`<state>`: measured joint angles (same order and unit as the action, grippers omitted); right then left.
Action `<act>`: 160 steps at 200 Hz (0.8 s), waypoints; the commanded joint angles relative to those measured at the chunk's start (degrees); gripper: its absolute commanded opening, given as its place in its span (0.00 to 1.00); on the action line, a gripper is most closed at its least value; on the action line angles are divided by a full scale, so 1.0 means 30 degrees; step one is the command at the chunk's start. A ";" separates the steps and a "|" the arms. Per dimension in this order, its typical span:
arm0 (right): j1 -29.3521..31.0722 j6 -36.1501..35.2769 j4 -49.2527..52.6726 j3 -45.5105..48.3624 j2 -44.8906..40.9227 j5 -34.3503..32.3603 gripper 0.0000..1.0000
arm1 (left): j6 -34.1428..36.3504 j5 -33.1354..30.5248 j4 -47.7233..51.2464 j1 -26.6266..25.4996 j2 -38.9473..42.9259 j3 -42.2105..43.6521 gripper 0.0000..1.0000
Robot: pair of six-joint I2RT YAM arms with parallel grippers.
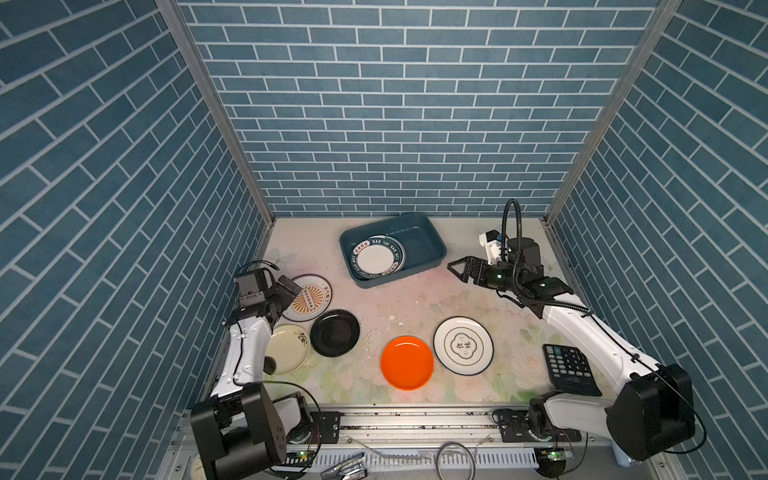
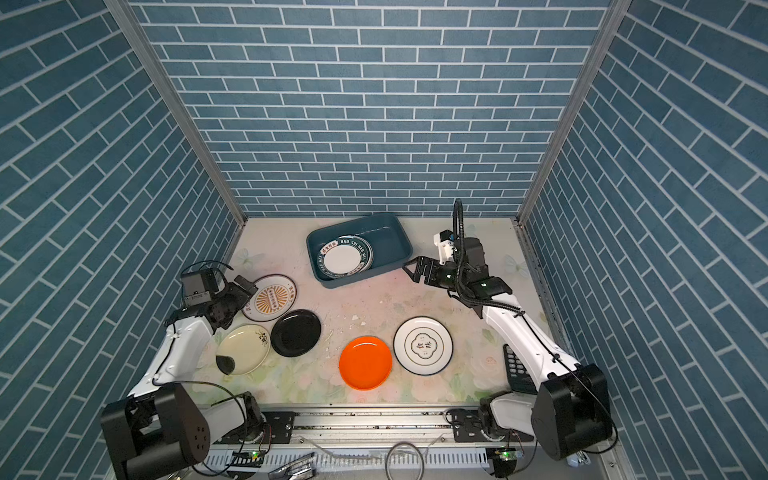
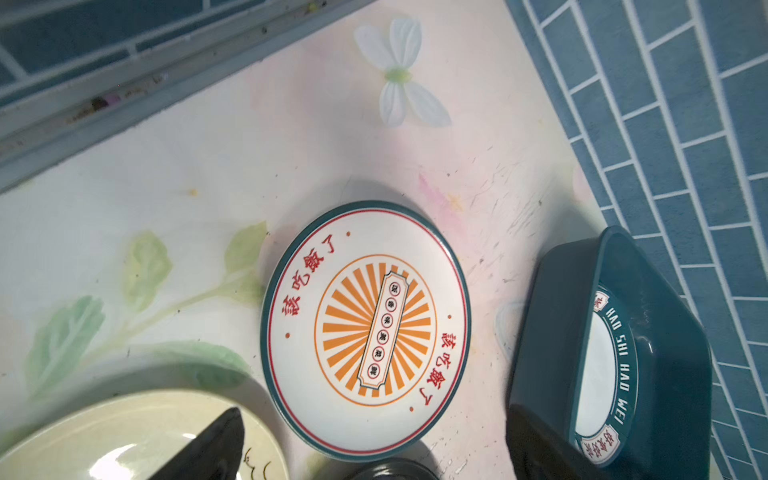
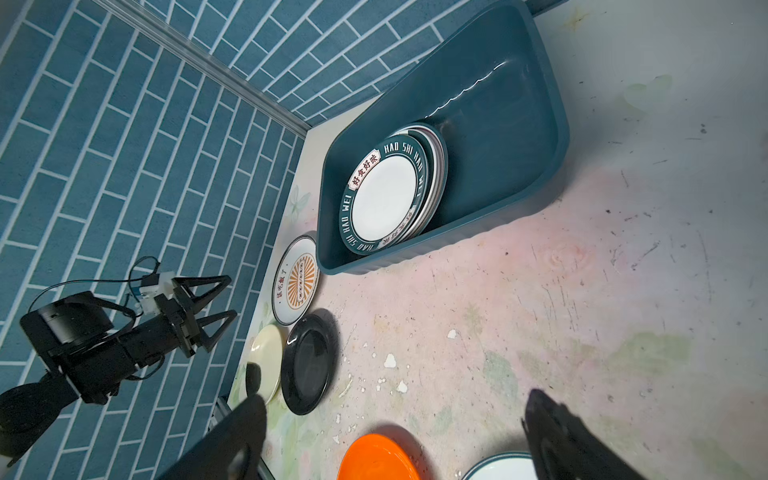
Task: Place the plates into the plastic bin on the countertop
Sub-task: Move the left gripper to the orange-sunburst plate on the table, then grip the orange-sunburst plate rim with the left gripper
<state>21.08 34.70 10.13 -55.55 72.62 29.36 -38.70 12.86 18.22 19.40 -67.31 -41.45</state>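
Near the surface's [image 1: 407, 303] far edge, the plastic bin [image 1: 432, 245] holds stacked teal-rimmed plates [image 1: 376, 257]. The black plate [image 1: 334, 332] and orange plate [image 1: 407, 363] lie nearer the front edge. The left claw [image 4: 230, 297], jaws apart, hovers over the sunburst plate [image 1: 311, 297]. The right claw [image 1: 455, 270], jaws apart and empty, hangs beside the bin.

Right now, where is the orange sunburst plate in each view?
Top view: sunburst plate at left, behind the black plate.
Top view: same spot.
Left wrist: mid-picture, between cream plate and plastic bin.
Right wrist: beside the bin's near corner.
Shared landmark: the plastic bin, in all four.
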 commanded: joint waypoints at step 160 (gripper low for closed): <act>-0.0201 0.2819 -0.1064 -0.0085 -0.0274 0.0451 0.93 | -0.2691 0.6768 -0.8771 0.3125 -0.8207 0.0058 0.81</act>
<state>20.71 41.34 8.10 -55.55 72.73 30.83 -45.01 28.75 -3.22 27.09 -89.41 -40.34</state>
